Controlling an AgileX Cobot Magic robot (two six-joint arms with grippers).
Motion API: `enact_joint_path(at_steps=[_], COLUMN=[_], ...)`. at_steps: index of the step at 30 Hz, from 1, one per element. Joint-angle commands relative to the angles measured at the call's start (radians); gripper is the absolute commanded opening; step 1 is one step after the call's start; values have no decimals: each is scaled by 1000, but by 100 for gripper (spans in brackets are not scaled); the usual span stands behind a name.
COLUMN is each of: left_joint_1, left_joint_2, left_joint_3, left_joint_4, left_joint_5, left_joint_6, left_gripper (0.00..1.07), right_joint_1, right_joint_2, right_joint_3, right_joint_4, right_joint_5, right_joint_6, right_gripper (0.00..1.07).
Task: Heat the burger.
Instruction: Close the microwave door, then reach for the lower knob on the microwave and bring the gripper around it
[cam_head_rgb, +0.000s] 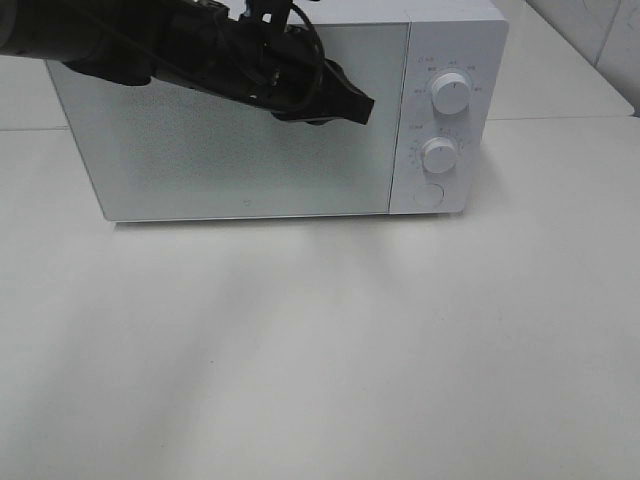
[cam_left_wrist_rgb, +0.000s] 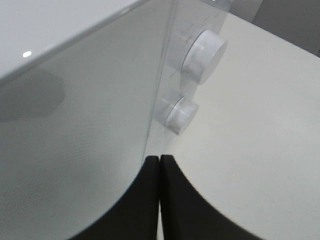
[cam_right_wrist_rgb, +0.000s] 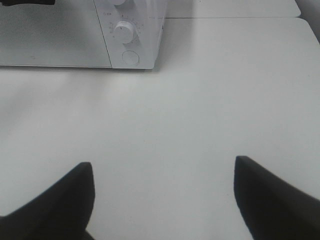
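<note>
Pale flat counter (cam_head_rgb: 320, 380) first: your closed left pincer (cam_left_wrist_rgb: 159, 157) could skid off the boxy white microwave's (cam_head_rgb: 250, 160) round dial (cam_head_rgb: 451, 96); right pincer (cam_right_wrist_rgb: 164, 162) gapes.

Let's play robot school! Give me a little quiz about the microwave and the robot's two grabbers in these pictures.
1. True or false: the door of the microwave is shut.
2. Which one is open? A) the left gripper in front of the door, B) the right gripper over the table.
3. Fill in: ___ round knobs sit above the round button.
Key: 1 true; 2 B; 3 two.
</note>
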Motion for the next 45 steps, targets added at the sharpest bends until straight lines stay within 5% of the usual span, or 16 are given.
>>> enact_joint_path(at_steps=[1, 9, 15, 17, 18, 19, 20, 22, 23, 24, 26, 27, 29, 30, 40, 45], left_joint_1=[21, -18, -22, -22, -22, -22, -22, -22, -22, -19, -17, -16, -13, -3, 121, 272], left_joint_2=[23, 26, 23, 1, 1, -18, -18, -55, -55, -82, -97, -127, -140, -166, -292, -398], left_joint_3=[-58, -61, -61, -61, -61, -61, -61, -61, -61, -61, -61, -61, -61, -61, -61, -61], left_joint_4=[-2, 1, 113, 287, 287, 416, 416, 621, 621, 739, 796, 890, 931, 983, 1040, 1122], left_joint_5=[-168, -59, 143, 204, 204, 227, 227, 268, 268, 307, 333, 381, 404, 449, 718, 803], left_joint_6=[59, 39, -81, -208, -208, -327, -327, -525, -525, -659, -732, -851, -909, -1001, -1163, -1249], left_gripper=[0, 0, 0, 0, 0, 0, 0, 0, 0, 0, 0, 0, 0, 0, 0, 0], right_joint_1=[-1, -1, -1, -1, -1, -1, -1, -1, -1, -1, -1, -1, -1, -1, -1, -1], right_joint_2=[-6, -6, -6, -6, -6, -6, -6, -6, -6, -6, -6, -6, -6, -6, -6, -6], right_joint_3=[1, 1, 1, 1, 1, 1, 1, 1, 1, 1, 1, 1, 1, 1, 1, 1], right_joint_4=[0, 0, 0, 0, 0, 0, 0, 0, 0, 0, 0, 0, 0, 0, 0, 0], right_joint_5=[-12, -12, -12, -12, -12, -12, -12, -12, -12, -12, -12, -12, -12, -12, -12, -12], right_joint_6=[0, 0, 0, 0, 0, 0, 0, 0, 0, 0, 0, 0, 0, 0, 0, 0], right_gripper=[74, 74, 74, 74, 74, 74, 74, 74, 74, 74, 74, 74, 74, 74, 74, 74])
